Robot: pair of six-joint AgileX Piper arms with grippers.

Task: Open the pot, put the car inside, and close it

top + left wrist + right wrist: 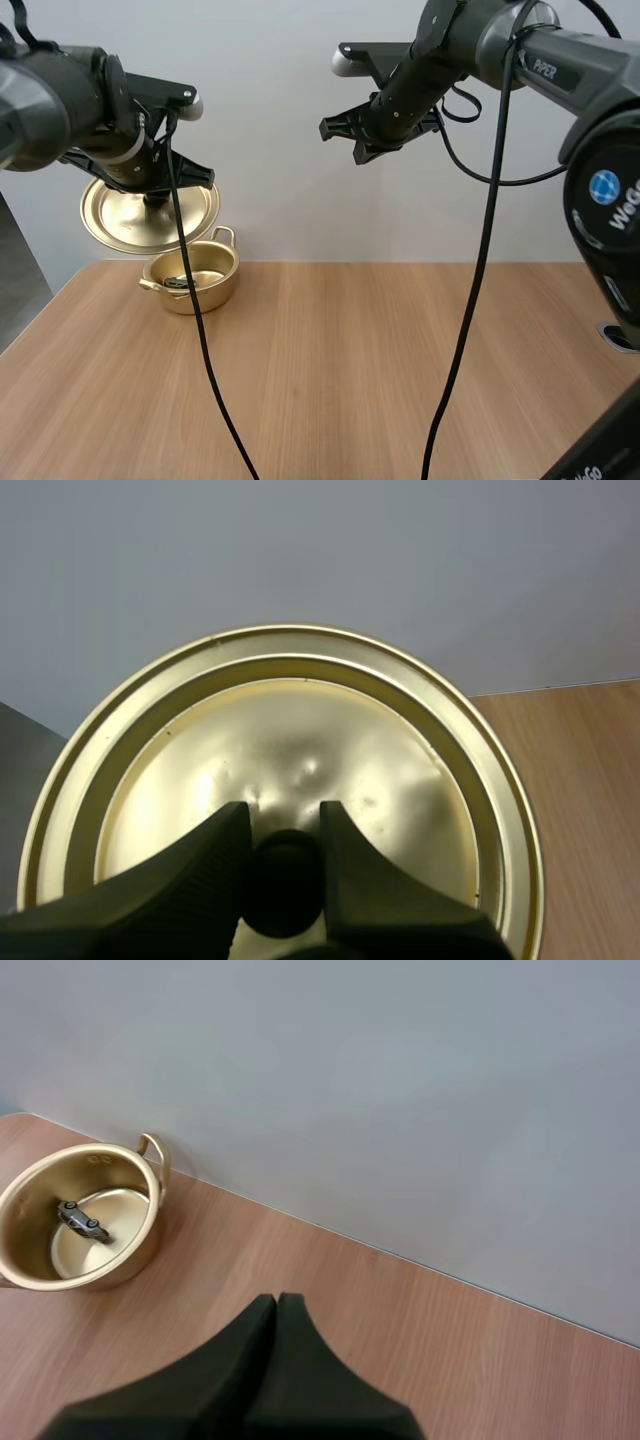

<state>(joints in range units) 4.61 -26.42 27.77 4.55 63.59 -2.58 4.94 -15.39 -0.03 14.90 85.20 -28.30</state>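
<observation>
Pinching lid (300, 720), left gripper (285, 812) (car (82, 1220) in pot (135, 1250)), arm (590, 85) lettered PiPER

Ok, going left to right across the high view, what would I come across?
lid, held up in the air → pot with the car inside → right gripper

One gold pot (200, 287), one gold lid (112, 215), one toy car (82, 1220), one table (350, 370)
</observation>
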